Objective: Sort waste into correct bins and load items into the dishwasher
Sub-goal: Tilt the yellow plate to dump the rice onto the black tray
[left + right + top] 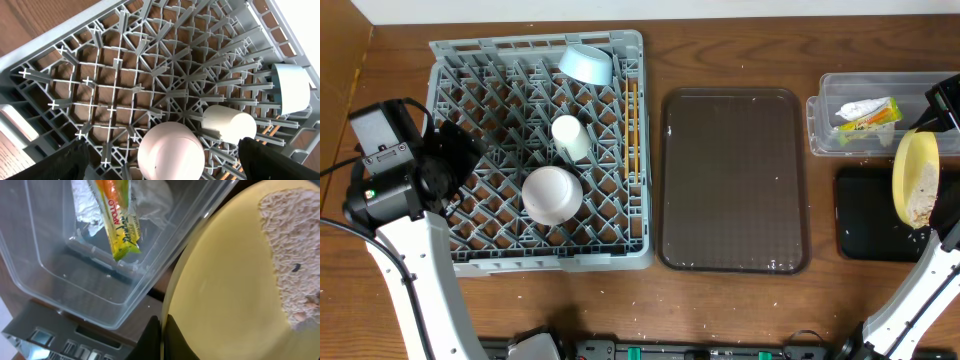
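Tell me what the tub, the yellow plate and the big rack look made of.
Clear tub: thin glossy plastic, see-through, with the wrapper showing through its wall. Yellow plate: smooth with a soft sheen, perhaps melamine or glazed ceramic; the look leaves it open. Grey rack: matte moulded plastic, judging by its uniform lattice.

Whole counter (740,300) is seen straight down from the overhead cam, from well above. Grey dish rack (172,75) is viewed close-up by the left wrist cam, angled down into its lattice. Clear tub (60,280) & yellow plate (225,295) are framed v. close by the right wrist cam. All three are shared w/ overhead.
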### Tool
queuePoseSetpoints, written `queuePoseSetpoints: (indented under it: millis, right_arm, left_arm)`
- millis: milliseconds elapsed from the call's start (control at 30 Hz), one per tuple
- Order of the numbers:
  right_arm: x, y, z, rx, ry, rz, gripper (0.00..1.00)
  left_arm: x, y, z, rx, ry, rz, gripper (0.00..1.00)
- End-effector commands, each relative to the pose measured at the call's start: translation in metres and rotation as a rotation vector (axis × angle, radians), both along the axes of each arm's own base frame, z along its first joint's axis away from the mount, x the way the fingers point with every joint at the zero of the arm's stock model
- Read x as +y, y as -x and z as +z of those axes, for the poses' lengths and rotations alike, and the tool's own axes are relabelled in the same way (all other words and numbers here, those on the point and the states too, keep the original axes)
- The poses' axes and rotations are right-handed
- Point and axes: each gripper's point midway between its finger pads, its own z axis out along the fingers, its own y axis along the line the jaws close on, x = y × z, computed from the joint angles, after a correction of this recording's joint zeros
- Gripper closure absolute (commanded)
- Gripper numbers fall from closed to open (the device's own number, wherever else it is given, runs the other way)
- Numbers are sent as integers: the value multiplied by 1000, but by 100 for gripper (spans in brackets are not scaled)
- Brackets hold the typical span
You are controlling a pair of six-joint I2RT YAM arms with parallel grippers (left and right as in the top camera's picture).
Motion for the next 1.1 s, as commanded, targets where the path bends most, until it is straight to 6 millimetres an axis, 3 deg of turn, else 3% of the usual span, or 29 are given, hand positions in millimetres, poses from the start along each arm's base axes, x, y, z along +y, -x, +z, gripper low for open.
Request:
queuePoseSetpoints:
  millis: [0,533,800,1067]
  right_arm:
    - [-1,-3,16,-76,-27,22,98]
    - [5,-6,19,-108,-73,36,99]
    - [19,11,17,-74,-134,45,99]
    - [22,17,44,-132,-96,60,99]
  left_arm:
    - [3,1,1,1,-5,17,4]
    - [3,1,1,1,-5,17,4]
    - [3,1,1,1,-5,17,4]
    - [3,1,1,1,-5,17,4]
